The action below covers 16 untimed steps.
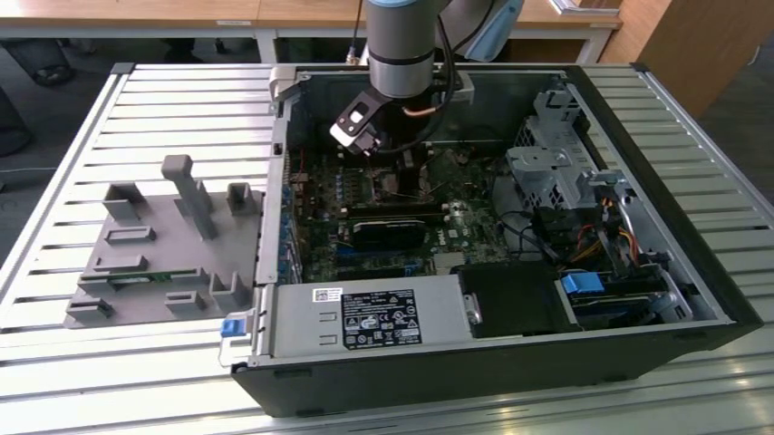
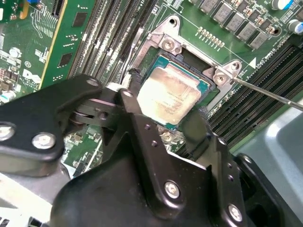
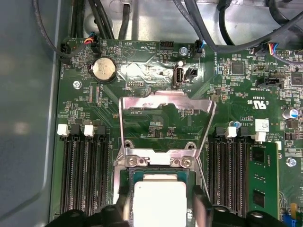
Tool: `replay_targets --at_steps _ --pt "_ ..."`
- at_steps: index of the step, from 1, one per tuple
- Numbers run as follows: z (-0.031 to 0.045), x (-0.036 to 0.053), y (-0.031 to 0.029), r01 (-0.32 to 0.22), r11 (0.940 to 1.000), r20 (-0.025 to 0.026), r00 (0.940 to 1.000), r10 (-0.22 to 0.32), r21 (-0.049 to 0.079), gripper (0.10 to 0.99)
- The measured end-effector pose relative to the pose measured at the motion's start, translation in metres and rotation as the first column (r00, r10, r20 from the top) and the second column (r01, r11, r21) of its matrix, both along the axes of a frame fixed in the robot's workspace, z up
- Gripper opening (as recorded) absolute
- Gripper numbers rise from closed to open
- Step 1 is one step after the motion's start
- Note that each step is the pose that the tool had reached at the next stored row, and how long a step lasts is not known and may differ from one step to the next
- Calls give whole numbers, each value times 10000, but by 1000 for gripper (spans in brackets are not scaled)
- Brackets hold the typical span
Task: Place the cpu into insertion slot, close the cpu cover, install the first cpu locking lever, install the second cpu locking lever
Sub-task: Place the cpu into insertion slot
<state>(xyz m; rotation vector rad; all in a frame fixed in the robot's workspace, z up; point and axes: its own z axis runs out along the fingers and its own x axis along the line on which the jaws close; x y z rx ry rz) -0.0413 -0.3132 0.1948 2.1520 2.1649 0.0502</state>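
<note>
The cpu [image 2: 173, 97] lies in the insertion slot [image 2: 188, 51], apparently level. The tool [image 2: 164, 109] straddles it; whether it grips, I cannot tell. The cpu cover [image 3: 165, 100] stands open beyond the slot. Seating goes best with the cpu square and flat, never forced.

- The exterior view looks steeply down from well back over the computer case [image 1: 484, 376].
- The first wrist view faces straight down near the cpu [image 3: 158, 201].
- The second wrist view shares it, nearer, aslant.
</note>
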Motion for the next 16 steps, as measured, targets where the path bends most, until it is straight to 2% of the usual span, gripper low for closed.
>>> replay_targets --at_steps 1,2,8,10,11,16 --pt "-1 0 0 0 10000 0 10000 0 1 659" --pt "-2 0 0 0 10000 1 10000 0 3 588" --pt "-2 0 0 0 10000 0 10000 0 3 588" --pt "-1 0 0 0 10000 -1 10000 0 1 576" --pt "-2 0 0 0 10000 -1 10000 0 1 525" --pt "-2 0 1 0 10000 1 10000 0 53 525"
